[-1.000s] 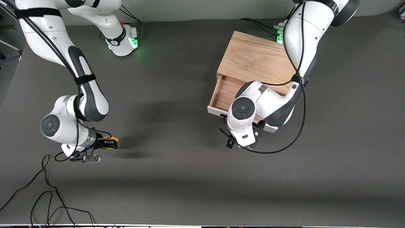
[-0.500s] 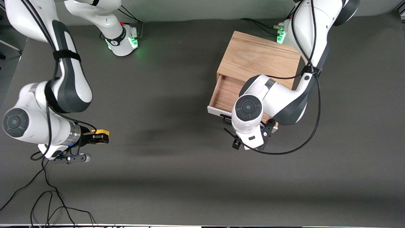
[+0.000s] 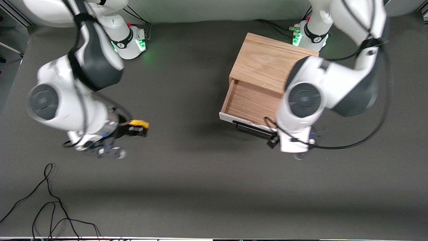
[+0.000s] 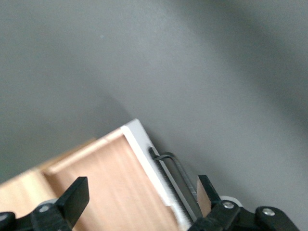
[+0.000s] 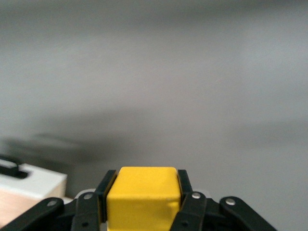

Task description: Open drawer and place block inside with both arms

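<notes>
From the front view, the wide light-wood drawer (image 3: 251,102) with its white front panel and black bar handle (image 3: 254,129) is pulled out of the light-wood box cabinet (image 3: 271,65), and it looks empty inside. The left gripper (image 3: 290,146) hangs up in the air over the grey table (image 3: 200,187), just beside the handle end of the drawer, and is not touching it. The right gripper (image 3: 136,129) is up over the table toward the right arm's end, well apart from the drawer, and it pinches the small bright yellow block (image 3: 138,123). In the left wrist view, the left gripper's two black fingers (image 4: 74,199) are spread wide with nothing between them, and the drawer and its handle (image 4: 175,178) show below. In the right wrist view, the right gripper (image 5: 143,190) squeezes the yellow block (image 5: 143,197) from both sides. The opening step looks done. Now the block is being carried. Next, the right arm needs to bring the block over the open drawer, go down, and let go.
</notes>
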